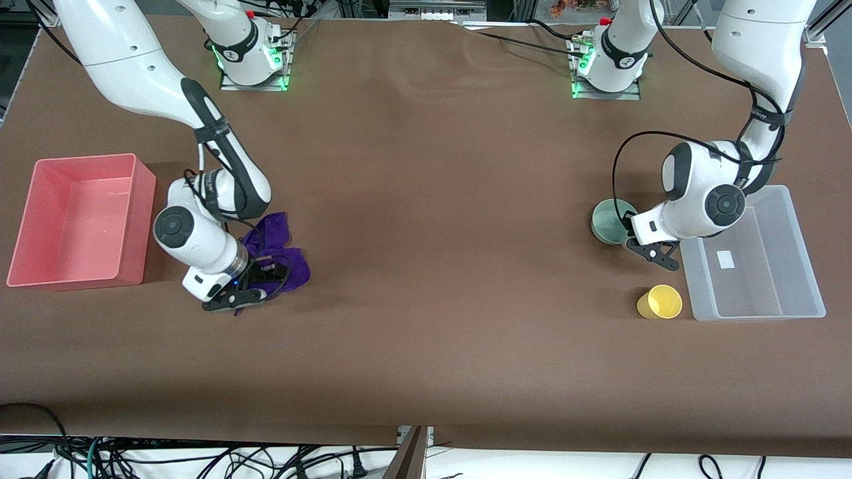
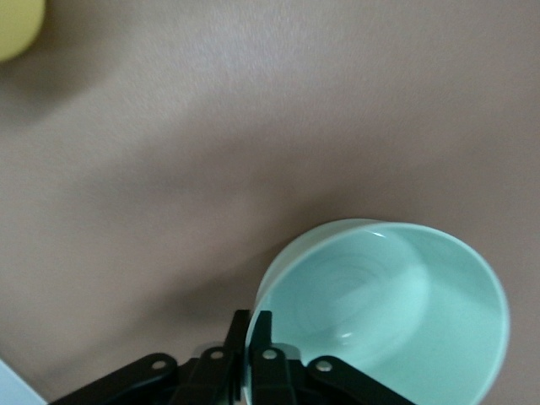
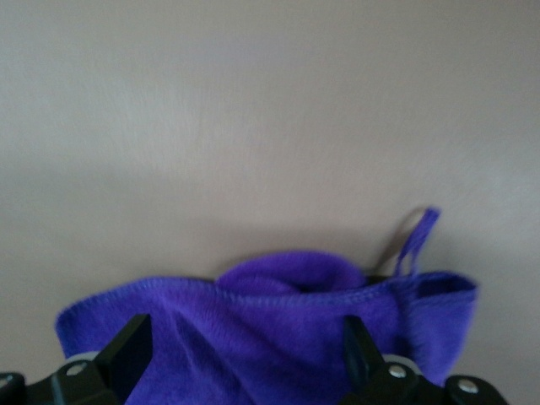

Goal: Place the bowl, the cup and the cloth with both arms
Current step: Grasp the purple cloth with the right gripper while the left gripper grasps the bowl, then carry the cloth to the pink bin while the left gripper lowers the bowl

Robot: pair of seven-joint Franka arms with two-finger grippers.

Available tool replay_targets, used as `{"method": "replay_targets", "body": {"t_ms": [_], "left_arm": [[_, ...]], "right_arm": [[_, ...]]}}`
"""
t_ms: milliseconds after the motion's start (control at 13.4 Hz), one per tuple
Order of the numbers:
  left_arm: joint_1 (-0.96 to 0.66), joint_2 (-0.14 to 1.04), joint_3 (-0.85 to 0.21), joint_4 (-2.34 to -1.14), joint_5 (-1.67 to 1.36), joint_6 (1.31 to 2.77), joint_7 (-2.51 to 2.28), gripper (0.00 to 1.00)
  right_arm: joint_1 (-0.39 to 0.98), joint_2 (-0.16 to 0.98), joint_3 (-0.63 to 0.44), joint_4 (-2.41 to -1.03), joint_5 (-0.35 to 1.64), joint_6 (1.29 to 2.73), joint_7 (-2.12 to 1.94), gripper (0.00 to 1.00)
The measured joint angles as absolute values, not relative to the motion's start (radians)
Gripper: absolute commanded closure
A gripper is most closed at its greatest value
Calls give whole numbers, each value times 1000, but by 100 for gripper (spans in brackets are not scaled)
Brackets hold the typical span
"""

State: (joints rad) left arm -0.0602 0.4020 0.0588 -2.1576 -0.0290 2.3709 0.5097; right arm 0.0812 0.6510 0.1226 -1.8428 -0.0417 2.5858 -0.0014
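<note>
While both arms are at their first pick, neither item has gone into a bin yet, so I'd call this the grasp stage.

Left gripper (image 2: 251,337): clenched on the rim of the bowl (image 1: 609,221), one finger inside the wall, one outside, per the left wrist view. The bowl looks tilted there with shadow underneath, so probably just off the table (image 1: 426,199), though I can't be sure. It sits right at the claw, beside the clear bin (image 1: 792,213) at the left arm's end. The cup (image 1: 660,302) stands on the table just beside that bin, nearer the front camera than the claw, apart from it and untouched.

Right gripper (image 3: 245,346): released, fingers spread wide with the cloth (image 1: 283,256) bunched between and under them; the fingers straddle the fabric but haven't pinched it. The cloth lies on the table directly under the claw, and the pink bin (image 1: 136,219) is just beside the arm, toward the right arm's end.

Next, as a judgement:
- the left needs a lift and a short carry over the clear bin, keeping the rim pinch from slipping
- the right needs to close on enough fabric and then lift; a loose tag loop sticks out of the cloth and the trailing ends may drag.
</note>
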Motion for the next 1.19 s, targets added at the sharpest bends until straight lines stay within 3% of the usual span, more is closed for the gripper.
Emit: {"method": "replay_targets", "body": {"t_ms": [74, 149, 223, 298, 521, 744, 967, 1190], "left_arm": [[-60, 391, 59, -2153, -29, 2370, 518, 100], [-60, 378, 59, -2143, -29, 2358, 522, 100], [-60, 360, 60, -2122, -29, 2316, 528, 100], [-58, 339, 61, -2083, -29, 2239, 542, 100], [-27, 289, 84, -1925, -2, 2023, 662, 100], [93, 288, 107, -1849, 61, 1999, 866, 100], [242, 357, 111, -1819, 69, 2053, 1040, 100], [325, 496, 110, -1776, 69, 2222, 1125, 100]], "right_arm": [[81, 650, 123, -1859, -42, 2596, -9, 3], [81, 649, 122, -1868, -42, 2601, -23, 30], [81, 648, 122, -1872, -42, 2603, -36, 70], [81, 647, 121, -1876, -42, 2603, -46, 100], [81, 637, 117, -1879, -42, 2603, -53, 100], [78, 614, 108, -1854, -42, 2564, -56, 100], [64, 558, 69, -1712, -44, 2264, -127, 100], [26, 462, -49, -1589, -42, 1928, -378, 100]]}}
